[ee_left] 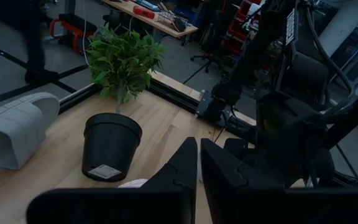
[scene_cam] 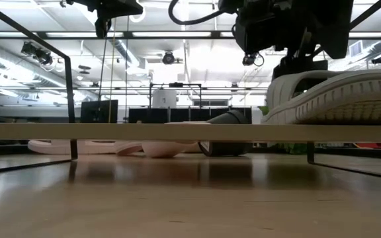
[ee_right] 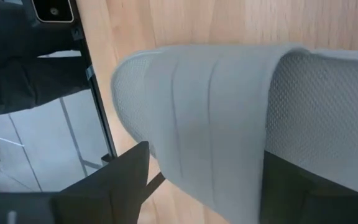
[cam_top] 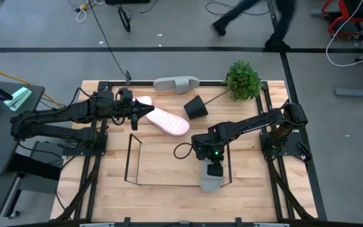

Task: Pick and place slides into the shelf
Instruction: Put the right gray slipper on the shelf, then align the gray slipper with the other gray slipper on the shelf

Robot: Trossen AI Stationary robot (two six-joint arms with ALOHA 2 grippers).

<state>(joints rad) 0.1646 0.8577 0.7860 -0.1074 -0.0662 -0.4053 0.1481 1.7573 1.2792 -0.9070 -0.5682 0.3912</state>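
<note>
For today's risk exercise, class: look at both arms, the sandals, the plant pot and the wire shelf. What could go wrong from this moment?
1. The right gripper straddles the grey slide at the shelf with fingers open; lifting away could snag its strap and drag it off.
2. The left gripper, shut, sits at the pink slide close to the tipped plant pot; carrying the slide could knock the pot.

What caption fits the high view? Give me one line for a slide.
Right gripper opens over a grey slide at the wire shelf's right end; left gripper hovers shut by a pink slide.
</note>
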